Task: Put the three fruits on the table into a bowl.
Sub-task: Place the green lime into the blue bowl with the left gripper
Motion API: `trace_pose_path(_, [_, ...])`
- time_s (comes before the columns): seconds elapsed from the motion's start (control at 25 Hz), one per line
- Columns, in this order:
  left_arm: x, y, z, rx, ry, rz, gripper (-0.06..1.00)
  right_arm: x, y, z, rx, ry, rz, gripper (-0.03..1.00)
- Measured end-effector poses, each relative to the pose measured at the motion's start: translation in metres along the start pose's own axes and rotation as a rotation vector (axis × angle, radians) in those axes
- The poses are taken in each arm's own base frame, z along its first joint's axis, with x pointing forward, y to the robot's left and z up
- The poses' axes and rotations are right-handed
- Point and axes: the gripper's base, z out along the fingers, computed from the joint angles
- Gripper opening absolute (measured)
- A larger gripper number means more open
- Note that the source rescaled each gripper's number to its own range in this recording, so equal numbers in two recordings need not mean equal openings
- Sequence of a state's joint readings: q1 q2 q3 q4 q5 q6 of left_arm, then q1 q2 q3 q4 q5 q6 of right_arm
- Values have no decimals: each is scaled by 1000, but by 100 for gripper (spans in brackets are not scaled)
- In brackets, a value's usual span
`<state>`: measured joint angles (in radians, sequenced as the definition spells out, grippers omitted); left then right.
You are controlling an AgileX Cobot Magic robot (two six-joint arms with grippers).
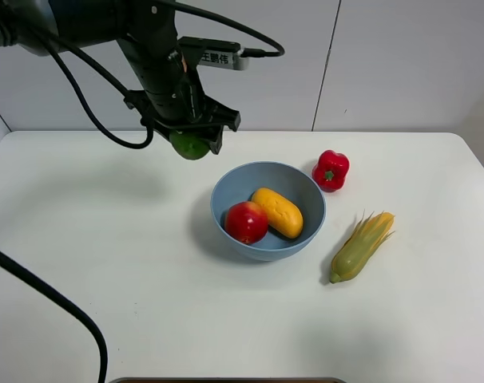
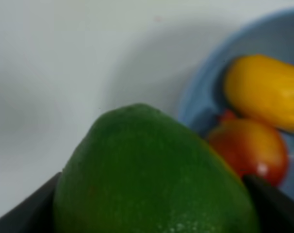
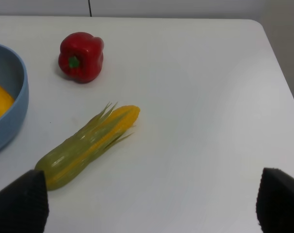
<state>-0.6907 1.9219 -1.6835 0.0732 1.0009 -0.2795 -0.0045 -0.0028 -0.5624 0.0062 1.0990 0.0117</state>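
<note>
The light-blue bowl (image 1: 267,209) stands mid-table on the white table (image 1: 106,263). In it lie the red apple-like fruit (image 1: 246,222) and the orange-yellow mango-like fruit (image 1: 277,211); both also show in the left wrist view, the apple (image 2: 249,150) and the mango (image 2: 263,92). My left gripper (image 1: 192,142) is shut on the green lime (image 1: 189,145) and holds it in the air, to the upper left of the bowl's rim. The lime (image 2: 152,179) fills the lower middle of the left wrist view. My right gripper (image 3: 147,204) is open and empty, off to the right of the bowl (image 3: 11,102).
A red bell pepper (image 1: 331,170) sits just right of the bowl at the back; it also shows in the right wrist view (image 3: 81,57). A corn cob (image 1: 362,246) lies to the bowl's right front, also in the right wrist view (image 3: 86,148). A black cable (image 1: 50,299) crosses the table's left front.
</note>
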Motion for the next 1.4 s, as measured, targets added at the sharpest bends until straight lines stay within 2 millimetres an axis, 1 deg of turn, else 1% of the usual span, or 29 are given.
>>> trace_pose_path(0.12, [6,-25,-2,28,-6,54,0,0,0,0,0,0,0,74])
trace_pose_path(0.28, [9,-52,1,70,-47,106,0,0,0,0,0,0,0,74])
trace_pose_path(0.36, [10,-62,8,87,-65,121,0,0,0,0,0,0,0,74])
trace_pose_path(0.44, [9,-69,21,98,-81,133,0,0,0,0,0,0,0,74])
trace_pose_path(0.72, [9,-77,65,113,-104,140,0,0,0,0,0,0,0,74])
trace_pose_path(0.88, [10,-79,83,115,-110,145,0,0,0,0,0,0,0,74])
trace_pose_path(1.04, [11,-81,98,116,-108,148,0,0,0,0,0,0,0,74])
trace_pose_path(1.28, [12,-81,101,117,-110,148,0,0,0,0,0,0,0,74])
trace_pose_path(1.32, [12,-81,101,117,-110,148,5,0,0,0,0,0,0,74])
trace_pose_path(1.36, [12,-81,101,117,-110,148,17,0,0,0,0,0,0,74])
trace_pose_path(1.4, [12,-81,101,116,-109,148,34,0,0,0,0,0,0,74])
